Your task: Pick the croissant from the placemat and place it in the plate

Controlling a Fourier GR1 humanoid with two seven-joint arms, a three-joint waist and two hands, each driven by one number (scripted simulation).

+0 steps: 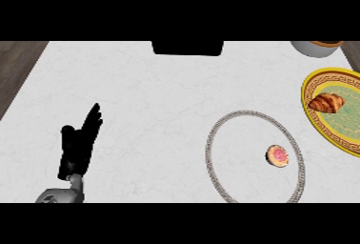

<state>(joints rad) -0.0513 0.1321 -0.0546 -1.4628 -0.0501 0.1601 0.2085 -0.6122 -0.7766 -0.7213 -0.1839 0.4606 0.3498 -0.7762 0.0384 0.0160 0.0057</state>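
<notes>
A golden-brown croissant [327, 102] lies on the left part of a round yellow placemat with a green middle [346, 125] at the counter's right edge. To its lower left lies a white plate with a thin grey rim [211, 148]. On the plate's right half sits a small round pastry with pink icing [278, 155]. My left hand [79, 143] rests open at the lower left, fingers straight and pointing up, far from both the croissant and the plate. My right hand does not show.
A black box-like object [187, 47] stands at the counter's far edge in the middle. A pale cup or bowl [316, 48] sits at the far right corner. Dark wood floor [15, 71] borders the white marble counter on the left.
</notes>
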